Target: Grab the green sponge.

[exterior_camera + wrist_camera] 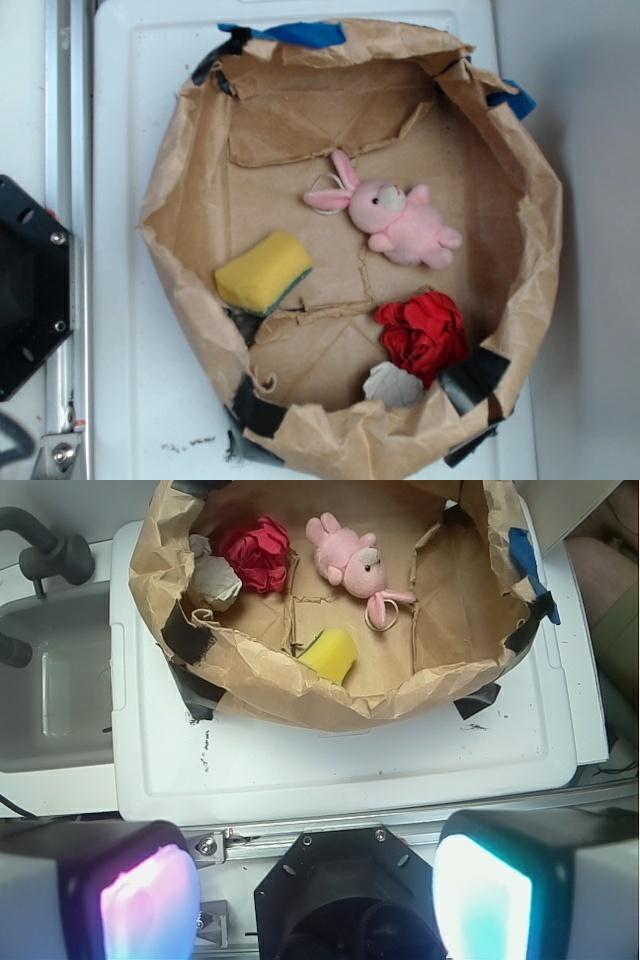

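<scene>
The green sponge is a yellow foam block with a thin dark green layer along its lower edge. It lies at the left of the brown paper basin, close to the wall. In the wrist view the sponge shows just behind the basin's near wall. My gripper is open, with its two glowing pads wide apart and nothing between them. It hovers over the black robot base, well short of the basin. The gripper is out of the exterior view.
A pink plush bunny lies mid-basin. A red cloth ball and a pale crumpled piece sit at the basin's lower right. The basin stands on a white tray. A grey sink and a metal rail lie beside it.
</scene>
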Controlling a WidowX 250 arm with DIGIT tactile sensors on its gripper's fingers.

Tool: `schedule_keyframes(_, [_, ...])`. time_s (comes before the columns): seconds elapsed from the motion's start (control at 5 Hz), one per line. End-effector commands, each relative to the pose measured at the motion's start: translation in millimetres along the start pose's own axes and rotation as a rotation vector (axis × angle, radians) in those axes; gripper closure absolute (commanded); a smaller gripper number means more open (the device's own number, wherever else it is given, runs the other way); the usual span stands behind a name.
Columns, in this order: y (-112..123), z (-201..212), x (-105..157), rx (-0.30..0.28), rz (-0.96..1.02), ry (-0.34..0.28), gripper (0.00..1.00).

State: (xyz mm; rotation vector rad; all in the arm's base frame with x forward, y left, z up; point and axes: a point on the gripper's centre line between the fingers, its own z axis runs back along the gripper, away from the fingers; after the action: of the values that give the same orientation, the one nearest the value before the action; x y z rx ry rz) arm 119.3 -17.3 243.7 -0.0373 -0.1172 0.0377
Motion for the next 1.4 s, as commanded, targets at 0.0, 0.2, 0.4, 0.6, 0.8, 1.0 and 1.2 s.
schedule_keyframes(0.0, [0, 0, 0, 0.000, 0.000, 0.000, 0.00])
schedule_keyframes(0.2, [0, -3, 22, 0.004, 0.053, -0.017, 0.00])
schedule_keyframes(0.4, [0, -8, 45, 0.001, 0.112, -0.021, 0.00])
schedule_keyframes(0.6, [3, -15, 63, 0.001, 0.166, -0.040, 0.00])
schedule_keyframes(0.8, [8, -28, 77, -0.014, 0.290, -0.085, 0.00])
schedule_keyframes(1.0, [10, -50, 95, -0.017, 0.351, -0.056, 0.00])
schedule_keyframes(1.2, [10, -63, 100, -0.020, 0.305, -0.043, 0.00])
